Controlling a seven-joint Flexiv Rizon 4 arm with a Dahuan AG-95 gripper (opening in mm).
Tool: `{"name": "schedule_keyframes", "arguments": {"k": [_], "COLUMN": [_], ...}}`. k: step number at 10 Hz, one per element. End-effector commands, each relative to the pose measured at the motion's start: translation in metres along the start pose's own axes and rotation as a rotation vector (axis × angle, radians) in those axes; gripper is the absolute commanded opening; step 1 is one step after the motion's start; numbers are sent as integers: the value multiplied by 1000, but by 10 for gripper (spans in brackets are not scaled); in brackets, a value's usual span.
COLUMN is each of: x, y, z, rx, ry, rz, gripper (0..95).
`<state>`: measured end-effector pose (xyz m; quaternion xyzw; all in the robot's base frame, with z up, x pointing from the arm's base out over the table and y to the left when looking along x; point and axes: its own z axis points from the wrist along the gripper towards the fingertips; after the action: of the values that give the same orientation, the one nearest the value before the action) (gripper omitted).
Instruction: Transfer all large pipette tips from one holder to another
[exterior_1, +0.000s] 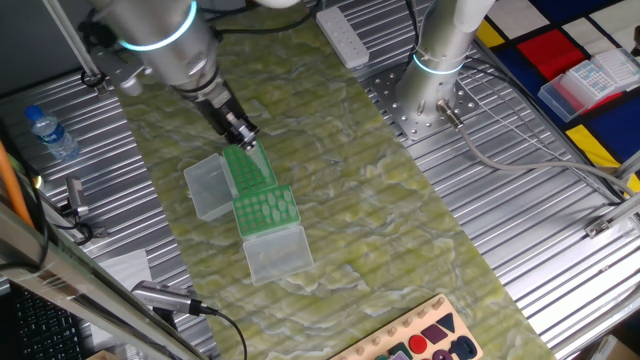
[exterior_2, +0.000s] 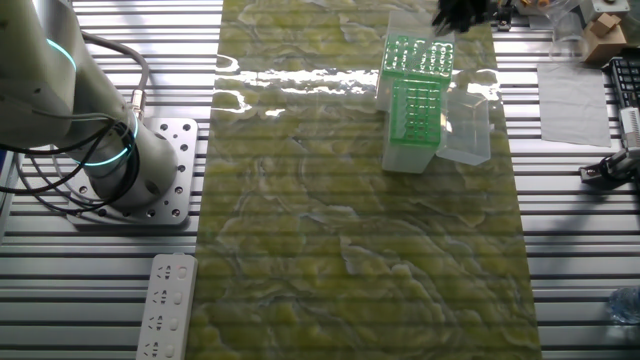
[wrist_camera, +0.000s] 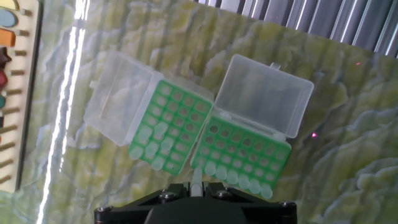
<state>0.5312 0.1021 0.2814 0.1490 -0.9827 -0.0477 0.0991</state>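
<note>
A: So, where's the pincer (wrist_camera: 195, 184) rn?

B: I've got it above the two green racks, pinching one pipette tip (wrist_camera: 196, 177) upright so it drops straight into a hole.

A: Racks?

B: Side by side, touching, mid tabletop (exterior_1: 400, 230), lids open flat so nothing blocks me. Left rack (wrist_camera: 166, 124) has few tips; right rack (wrist_camera: 244, 154) has a near row full.

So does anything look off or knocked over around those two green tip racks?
Nothing stands out. Both green racks sit flat on the mat with lids hinged open. No tips lie spilled. The gripper holds one tip above them.
</note>
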Motion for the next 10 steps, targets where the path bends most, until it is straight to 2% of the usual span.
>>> {"name": "schedule_keyframes", "arguments": {"k": [1,7,10], "x": [-2,-4,-8], "y": [0,3,4], "z": [1,3,0], "rx": [0,0,-3], "ry": [0,-7,-6], "rz": [-1,1,7], "gripper": [0,0,0]}}
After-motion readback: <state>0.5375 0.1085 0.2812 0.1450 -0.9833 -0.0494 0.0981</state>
